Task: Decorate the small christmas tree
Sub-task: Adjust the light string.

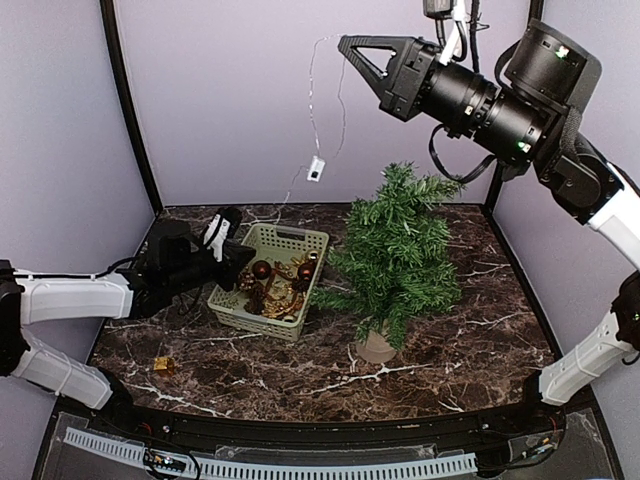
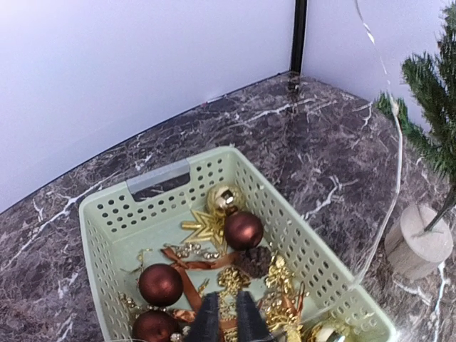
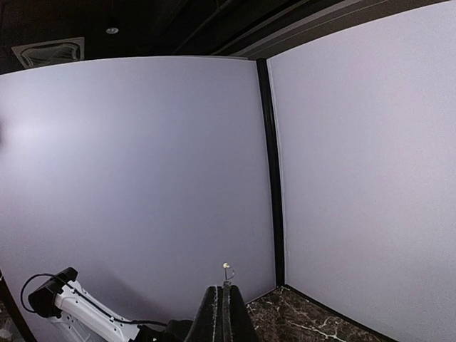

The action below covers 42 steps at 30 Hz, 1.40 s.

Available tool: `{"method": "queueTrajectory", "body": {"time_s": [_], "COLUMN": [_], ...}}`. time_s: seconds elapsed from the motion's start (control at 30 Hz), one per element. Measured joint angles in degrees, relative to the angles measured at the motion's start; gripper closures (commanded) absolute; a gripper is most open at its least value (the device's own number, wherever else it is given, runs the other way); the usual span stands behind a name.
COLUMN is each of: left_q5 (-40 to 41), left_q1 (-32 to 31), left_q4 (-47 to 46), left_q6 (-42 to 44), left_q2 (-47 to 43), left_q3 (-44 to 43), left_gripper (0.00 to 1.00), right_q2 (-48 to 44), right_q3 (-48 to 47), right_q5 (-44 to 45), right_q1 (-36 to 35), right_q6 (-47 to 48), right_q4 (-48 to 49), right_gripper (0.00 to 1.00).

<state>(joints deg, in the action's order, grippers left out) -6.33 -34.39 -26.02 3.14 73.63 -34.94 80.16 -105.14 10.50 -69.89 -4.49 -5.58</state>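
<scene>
Dark, white-veined marble-pattern surface [image 1: 470, 330] inside a lilac-walled enclosure; contents as found.

1. Small christmas tree [image 1: 397, 250]. Stood upright, right of centre on the surface, on a round pale wooden base [image 1: 377, 347], just beside the basket. No ornament was seen on its branches.

2. Pale green perforated basket [image 1: 290, 238]. Held brown baubles [image 2: 243, 229], a gold bauble [image 2: 224, 198], a gold star [image 2: 203, 228], ribbon and gold trinkets, all loosely tangled.

3. Left tool [image 2: 228, 317]. Reached into the basket, its fingers a little apart at the ornaments. Whether they had a pinch on any of them, and how firm, could not be judged.

4. Right tool [image 1: 343, 42]. Raised high above the tree, fingers together and clamped on a thin light wire [image 2: 399, 146]. A small white box [image 1: 316, 168] hung on the wire in mid-air before the back wall. The wire trailed down past the tree's base toward the basket.

5. Small gold object [image 1: 163, 365]. Lay alone near the front left of the surface.

Hazards, as judged:
- A gold filigree ornament looked enmeshed with ribbon, so lifting it could drag out its neighbours or slip it from a pinch.
- The trailing wire might catch on the basket rim or the branches, and a pull from above could then shift the basket or tip the light tree.
- The swinging box could knock the needles.
</scene>
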Motion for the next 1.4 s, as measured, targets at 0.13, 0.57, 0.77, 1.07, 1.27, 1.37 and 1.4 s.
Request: {"method": "queueTrajectory", "body": {"time_s": [0.13, 0.57, 0.77, 1.07, 1.27, 1.37, 1.4], "left_q5": [0.7, 3.8, 3.28, 2.86, 0.83, -0.26, -0.59], "left_q1": [-0.02, -0.02, -0.02, -0.02, 0.0, 0.39, 0.48], "left_q4": [0.09, 8.11, 13.35, 18.82, 16.9, 16.39, 16.26], "left_q6": [0.72, 5.68, 5.22, 3.43, 1.42, -0.07, -0.44], "left_q2": [-0.76, -4.09, 4.26, 6.99, 1.14, -1.66, -2.8], "left_q3": [-3.52, -27.19, -27.3, -25.46, -24.41, -24.74, -24.81], "left_gripper": [1.0, 1.0, 1.0, 0.99, 1.0, 0.98, 0.99], "right_q2": [-0.37, -3.58, -5.22, -5.92, -5.92, -6.08, -6.43], "right_q3": [0.74, 5.53, 8.07, 9.03, 9.01, 9.25, 9.75], "right_q5": [0.37, 2.19, 2.86, 5.11, 5.4, 5.44, 5.55], "right_q1": [0.0, 0.0, 0.0, 0.0, 0.0, 0.0, 0.0], "right_q6": [0.2, 1.01, 0.72, 0.31, -0.76, -0.79, -0.79], "right_q4": [0.07, 1.62, 2.1, 1.99, 1.07, 1.16, 1.25], "right_gripper": [1.0, 1.0, 1.0, 1.0, 1.0, 1.0, 1.0]}}
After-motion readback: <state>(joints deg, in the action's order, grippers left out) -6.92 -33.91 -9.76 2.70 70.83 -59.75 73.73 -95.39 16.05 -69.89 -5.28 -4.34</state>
